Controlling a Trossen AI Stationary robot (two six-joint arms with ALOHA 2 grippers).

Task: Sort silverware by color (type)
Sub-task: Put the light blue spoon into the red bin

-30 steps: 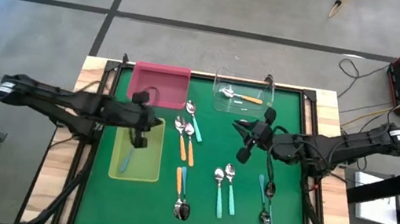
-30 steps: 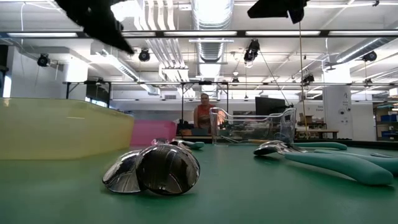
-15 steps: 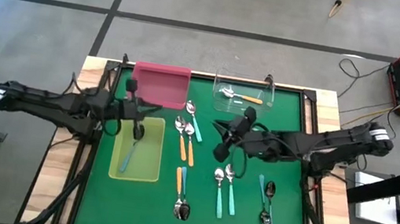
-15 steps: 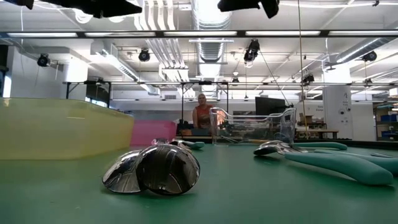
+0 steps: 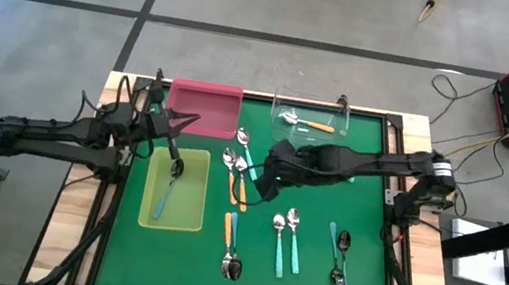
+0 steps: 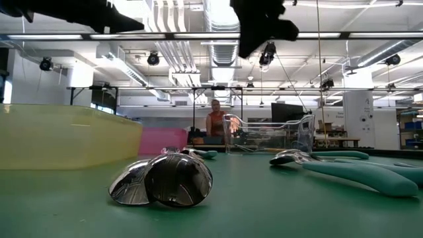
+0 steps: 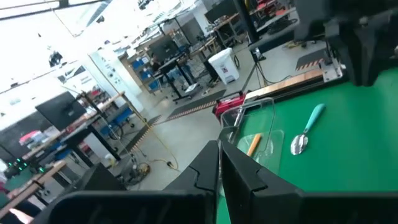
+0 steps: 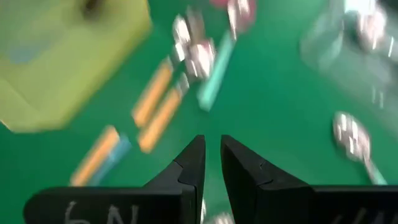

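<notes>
Spoons with orange, teal and light-blue handles lie flat on the green mat. Two orange ones (image 5: 237, 189) lie left of centre, and a teal one (image 5: 247, 154) lies beyond them. My right gripper (image 5: 264, 179) hangs just right of the orange pair (image 8: 158, 102), fingers a narrow gap apart and empty. My left gripper (image 5: 187, 122) is shut and empty, above the near edge of the pink tray (image 5: 204, 107). A light-blue spoon (image 5: 164, 195) lies in the yellow-green tray (image 5: 185, 215). An orange spoon (image 5: 310, 124) lies in the clear tray (image 5: 332, 134).
More spoons lie nearer the front: an orange and light-blue pair (image 5: 229, 235), two teal ones (image 5: 285, 246), and light-blue ones (image 5: 339, 256). Bare green mat shows at the right and front left. A person (image 6: 215, 122) stands in the room beyond the table.
My right gripper has gone toward the table's left edge, from in front of the clear tray to beside the two orange spoons. My left gripper has gone toward the far edge, from over the yellow-green tray to the pink tray's near edge. No spoon has moved.
</notes>
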